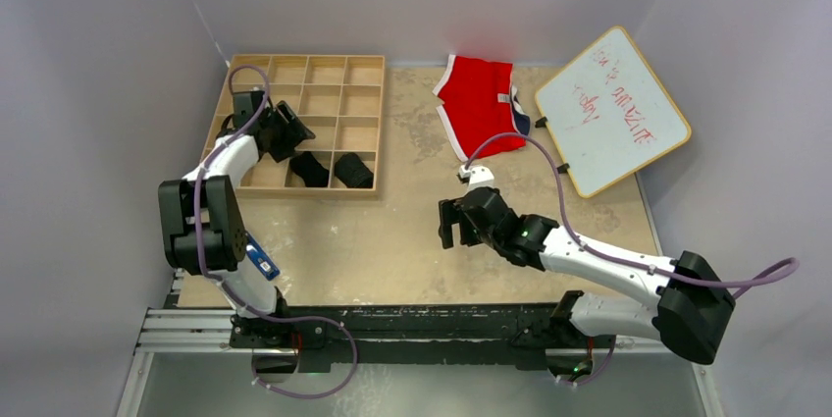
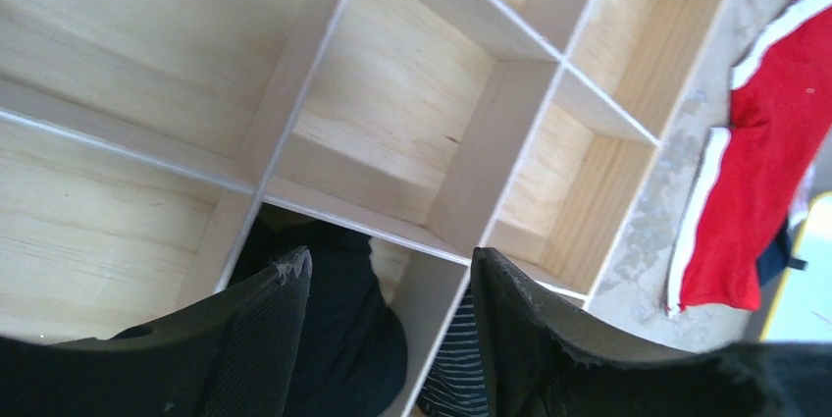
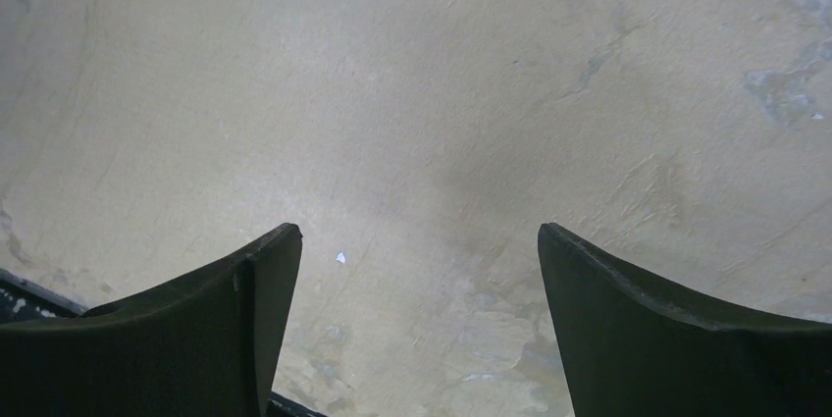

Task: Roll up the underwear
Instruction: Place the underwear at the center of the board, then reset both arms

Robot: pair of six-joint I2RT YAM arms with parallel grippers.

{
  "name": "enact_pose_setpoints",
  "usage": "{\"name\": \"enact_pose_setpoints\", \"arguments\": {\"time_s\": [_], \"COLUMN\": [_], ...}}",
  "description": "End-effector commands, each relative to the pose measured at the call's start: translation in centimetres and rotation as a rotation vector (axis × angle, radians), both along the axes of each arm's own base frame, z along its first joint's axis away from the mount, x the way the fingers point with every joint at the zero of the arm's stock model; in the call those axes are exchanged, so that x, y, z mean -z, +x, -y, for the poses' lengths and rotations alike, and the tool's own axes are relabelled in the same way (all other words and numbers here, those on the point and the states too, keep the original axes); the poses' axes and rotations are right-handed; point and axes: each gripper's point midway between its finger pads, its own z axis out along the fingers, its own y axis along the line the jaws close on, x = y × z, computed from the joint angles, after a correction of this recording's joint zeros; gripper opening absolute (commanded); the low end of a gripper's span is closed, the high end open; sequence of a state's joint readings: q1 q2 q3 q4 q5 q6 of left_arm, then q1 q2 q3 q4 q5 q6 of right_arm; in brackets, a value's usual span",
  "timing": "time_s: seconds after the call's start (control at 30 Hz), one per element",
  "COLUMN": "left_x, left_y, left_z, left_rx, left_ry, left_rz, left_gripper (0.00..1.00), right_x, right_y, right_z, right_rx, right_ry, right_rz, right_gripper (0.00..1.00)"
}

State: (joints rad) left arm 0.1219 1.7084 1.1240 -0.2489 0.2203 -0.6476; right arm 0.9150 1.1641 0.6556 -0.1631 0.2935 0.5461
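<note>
Underwear in plain black fills one compartment of the wooden grid tray, which sits at the tabletop's far left corner. The ribbed underwear lies just beside it in the tray's near right corner compartment. The left gripper hangs above both, fingers apart, pinching nothing. The right gripper hovers over bare tabletop near the middle, jaws spread wide and empty. Red briefs lie by the far edge beside a whiteboard.

**Underwear bundled side by side**

The plain black garment and the finely ribbed black garment lie compactly bundled in 2 adjoining compartments at the right of the wooden grid tray's near row, a divider between them.
</note>
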Motion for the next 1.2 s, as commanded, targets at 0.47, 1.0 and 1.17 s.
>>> {"name": "enact_pose_setpoints", "arguments": {"time_s": [0.47, 1.0, 1.17], "left_x": [-0.1, -21.8, -23.9], "left_y": [-0.1, -2.7, -6.7], "left_z": [1.7, -0.4, -1.5], "left_rx": [0.101, 0.074, 0.024], "left_ry": [-0.065, 0.14, 0.234], "left_rz": [0.023, 0.282, 0.332], "left_gripper": [0.6, 0.88, 0.91], "right_x": [-4.0, -19.3, -23.2], "right_y": [2.4, 16.4, 17.3], "right_z": [0.9, 12.9, 14.8], "right_rx": [0.017, 0.196, 0.256], "right_ry": [0.056, 0.183, 0.17], "right_rz": [0.033, 0.306, 0.448], "right_gripper": [0.96, 0.99, 0.99]}}
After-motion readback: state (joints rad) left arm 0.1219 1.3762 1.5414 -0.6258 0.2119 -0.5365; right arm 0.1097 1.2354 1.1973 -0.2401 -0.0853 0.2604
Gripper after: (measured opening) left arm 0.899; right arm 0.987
